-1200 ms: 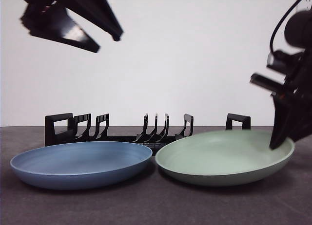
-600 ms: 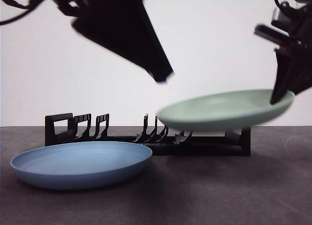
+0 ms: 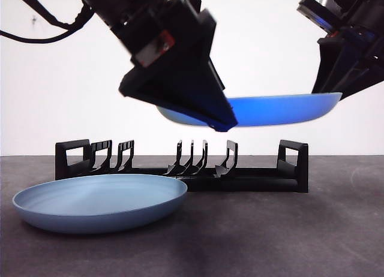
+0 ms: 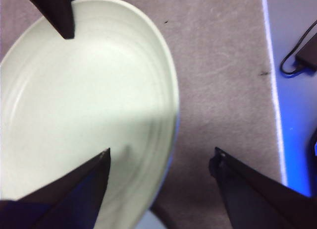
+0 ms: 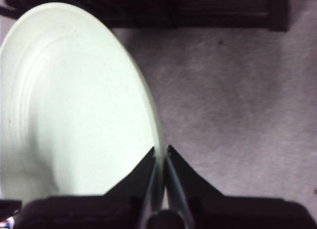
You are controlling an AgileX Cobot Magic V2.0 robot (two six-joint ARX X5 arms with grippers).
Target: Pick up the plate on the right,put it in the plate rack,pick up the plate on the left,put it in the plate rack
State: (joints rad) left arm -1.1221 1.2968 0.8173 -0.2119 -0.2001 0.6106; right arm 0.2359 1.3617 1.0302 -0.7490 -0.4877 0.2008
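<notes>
A: Where is the green plate (image 5: 74, 105)?

B: In the air, roughly level, above the rack (image 3: 180, 166) and clear of it. In the front view it looks blue from below, though both wrist views show it pale green.

A: Which gripper holds it?

B: The right gripper (image 5: 161, 157). Its two jaws are clenched on the plate's rim, one above and one below, with the rim edge running between them. In the front view that arm sits at the upper right corner, at the plate's right end.

A: And the left gripper (image 4: 161, 157)?

B: Its jaws are spread wide and grasp nothing. One jaw lies over the plate's inner face, the other over the bare table (image 4: 223, 80), so the plate's rim passes between them.

A: The other plate?

B: The blue plate (image 3: 99, 202) lies flat on the table, in front of the rack's left half.
</notes>
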